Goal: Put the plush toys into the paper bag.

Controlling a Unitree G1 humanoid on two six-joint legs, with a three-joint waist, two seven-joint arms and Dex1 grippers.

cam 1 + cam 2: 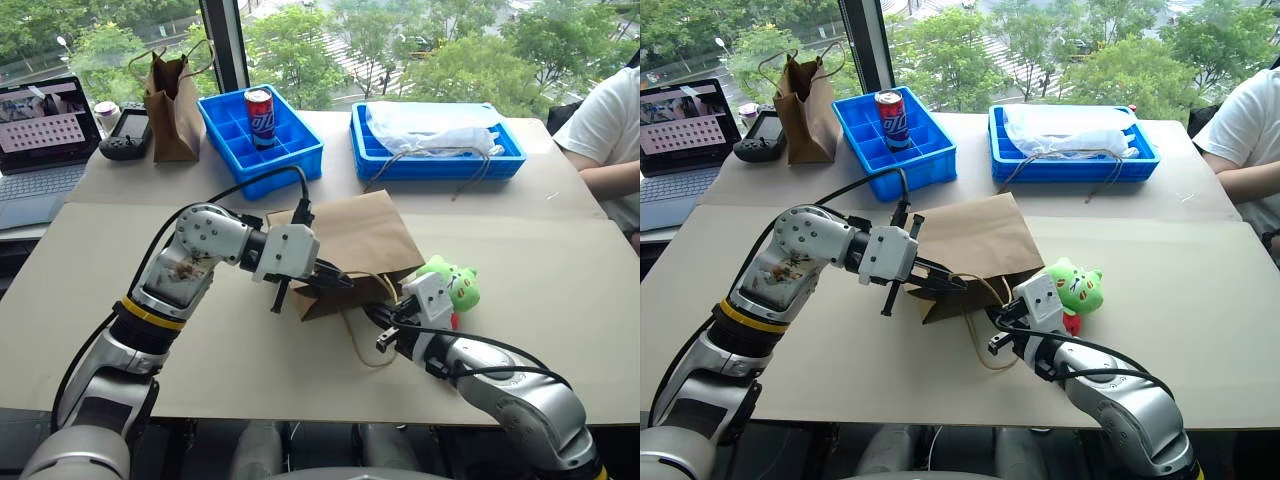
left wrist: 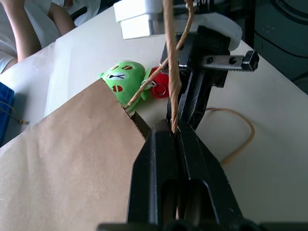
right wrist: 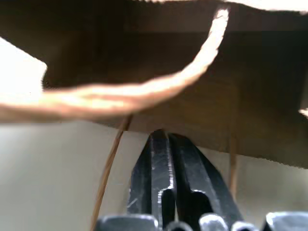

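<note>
The light-brown paper bag (image 1: 350,235) lies flat on the table, its mouth toward me. My left gripper (image 1: 340,280) is at that mouth, shut on a twine handle (image 2: 173,72) which runs up from between its fingers. My right gripper (image 1: 375,315) is shut, its tips against the lower edge of the bag's mouth (image 3: 192,48); whether paper is pinched I cannot tell. The light-green plush head (image 1: 455,283) sits on the table just right of the bag's mouth, beside my right wrist. The red chili plush (image 1: 1070,322) peeks out under it.
A second twine loop (image 1: 355,345) lies on the table below the bag. At the back stand a narrow darker bag (image 1: 172,105), a blue divided bin (image 1: 285,150) with a red can (image 1: 260,115), and a blue tray (image 1: 435,160). A laptop (image 1: 40,140) is far left, a person's arm (image 1: 605,140) far right.
</note>
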